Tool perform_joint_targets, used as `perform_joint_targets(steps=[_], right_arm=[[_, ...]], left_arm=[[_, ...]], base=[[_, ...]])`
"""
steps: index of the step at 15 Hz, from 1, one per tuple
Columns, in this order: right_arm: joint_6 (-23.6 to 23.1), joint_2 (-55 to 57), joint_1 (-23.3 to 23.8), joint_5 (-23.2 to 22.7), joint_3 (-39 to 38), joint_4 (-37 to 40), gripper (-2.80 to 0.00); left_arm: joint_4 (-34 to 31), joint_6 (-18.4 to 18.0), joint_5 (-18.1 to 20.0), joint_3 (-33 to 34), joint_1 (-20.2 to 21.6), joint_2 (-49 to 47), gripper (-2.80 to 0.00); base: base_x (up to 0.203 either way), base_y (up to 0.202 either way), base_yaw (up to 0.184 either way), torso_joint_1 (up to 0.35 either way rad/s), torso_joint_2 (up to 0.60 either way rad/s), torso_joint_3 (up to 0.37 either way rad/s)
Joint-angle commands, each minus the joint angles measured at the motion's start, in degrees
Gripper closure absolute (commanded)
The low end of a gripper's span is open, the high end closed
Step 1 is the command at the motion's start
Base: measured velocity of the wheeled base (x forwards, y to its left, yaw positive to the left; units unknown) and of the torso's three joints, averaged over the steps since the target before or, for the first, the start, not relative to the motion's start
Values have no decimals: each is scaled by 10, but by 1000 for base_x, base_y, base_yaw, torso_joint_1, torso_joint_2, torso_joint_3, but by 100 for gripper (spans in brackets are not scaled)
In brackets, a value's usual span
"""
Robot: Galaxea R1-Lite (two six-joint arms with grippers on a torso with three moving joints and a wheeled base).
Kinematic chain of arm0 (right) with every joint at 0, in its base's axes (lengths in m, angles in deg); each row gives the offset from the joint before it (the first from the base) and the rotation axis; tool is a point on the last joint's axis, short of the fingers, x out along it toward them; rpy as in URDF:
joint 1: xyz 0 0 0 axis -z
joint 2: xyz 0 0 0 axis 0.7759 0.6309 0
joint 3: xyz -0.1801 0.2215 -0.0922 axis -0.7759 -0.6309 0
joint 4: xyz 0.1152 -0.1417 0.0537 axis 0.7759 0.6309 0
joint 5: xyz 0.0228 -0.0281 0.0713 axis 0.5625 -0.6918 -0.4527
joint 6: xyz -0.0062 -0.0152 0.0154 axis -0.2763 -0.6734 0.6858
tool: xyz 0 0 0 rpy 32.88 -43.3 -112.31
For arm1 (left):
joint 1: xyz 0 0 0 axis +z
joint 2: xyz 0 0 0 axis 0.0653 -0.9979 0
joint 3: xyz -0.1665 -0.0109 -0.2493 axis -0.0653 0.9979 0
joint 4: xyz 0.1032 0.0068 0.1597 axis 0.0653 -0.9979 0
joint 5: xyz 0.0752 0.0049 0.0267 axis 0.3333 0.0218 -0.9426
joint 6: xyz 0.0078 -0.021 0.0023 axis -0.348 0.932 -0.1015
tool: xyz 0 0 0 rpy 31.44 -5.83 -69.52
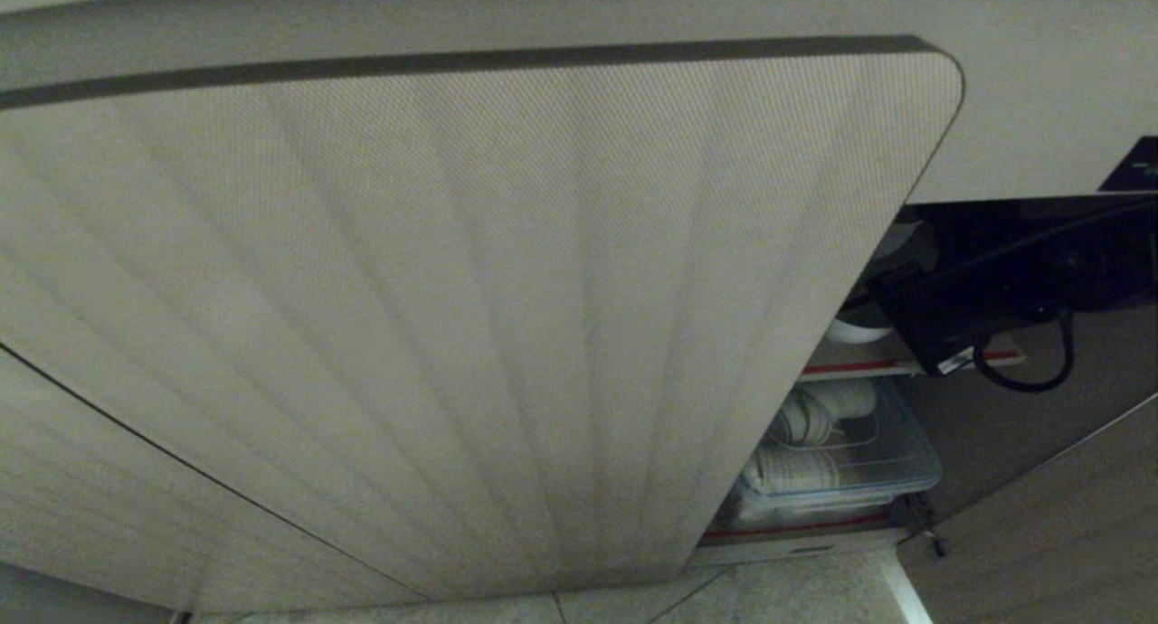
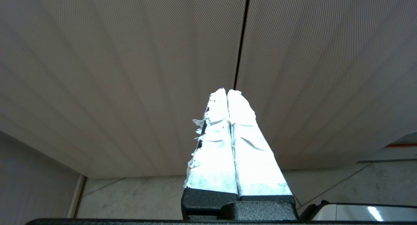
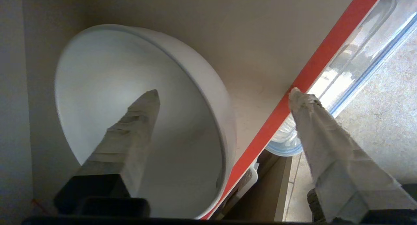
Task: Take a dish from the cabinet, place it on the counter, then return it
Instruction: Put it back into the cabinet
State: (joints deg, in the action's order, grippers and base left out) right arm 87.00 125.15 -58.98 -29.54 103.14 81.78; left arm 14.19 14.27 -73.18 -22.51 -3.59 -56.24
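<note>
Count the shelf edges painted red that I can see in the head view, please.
2. The upper red edge is under the white dish; the lower red edge is under the clear container. The door may hide more.

Probably kitchen: dish [image 3: 97,75] cabinet [image 1: 452,316].

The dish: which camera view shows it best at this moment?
The right wrist view: the dish fills much of the left half, most of its inside visible on the shelf. The head view catches only a white sliver past the cabinet door. The left wrist view shows none of it.
</note>
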Motion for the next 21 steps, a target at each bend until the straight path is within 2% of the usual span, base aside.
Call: perform_joint_targets(steps=[1, 12, 15, 21], right_arm=[[3, -1, 0, 1, 0, 1, -280], [-14, -4, -5, 23, -7, 1, -280], [-37, -5, -5, 34, -14, -1, -280], [-55, -7, -5, 41, -21, -8, -280]], left_arm=[[0, 0, 0, 0, 0, 0, 0], [0, 0, 0, 0, 0, 0, 0], [0, 0, 0, 0, 0, 0, 0], [0, 0, 0, 0, 0, 0, 0]], base=[[0, 0, 0, 0, 0, 0], [0, 0, 0, 0, 0, 0], [0, 0, 0, 0, 0, 0], [0, 0, 0, 0, 0, 0]])
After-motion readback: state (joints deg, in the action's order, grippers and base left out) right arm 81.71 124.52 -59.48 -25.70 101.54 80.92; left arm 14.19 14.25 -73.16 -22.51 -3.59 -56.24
